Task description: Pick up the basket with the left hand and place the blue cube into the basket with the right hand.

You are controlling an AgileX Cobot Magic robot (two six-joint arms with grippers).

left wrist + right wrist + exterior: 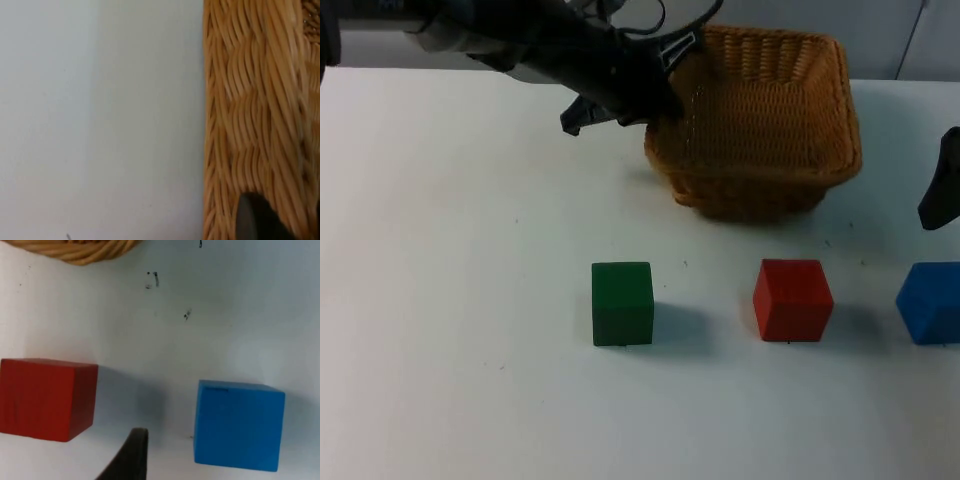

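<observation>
The woven wicker basket [760,120] stands at the back of the table, right of centre. My left gripper [665,90] is at the basket's left rim, and the left wrist view has the woven wall [260,110] right in front of it. The blue cube [930,300] lies at the table's right edge. My right gripper [944,195] hangs open just above and behind it, holding nothing. In the right wrist view the blue cube [239,426] lies on the table beside one black fingertip [131,452], not touched.
A red cube [792,298] sits just left of the blue one, with a green cube [622,303] farther left in the same row. The red cube [47,397] is close to the right gripper's finger. A bit of basket rim [75,250] lies beyond.
</observation>
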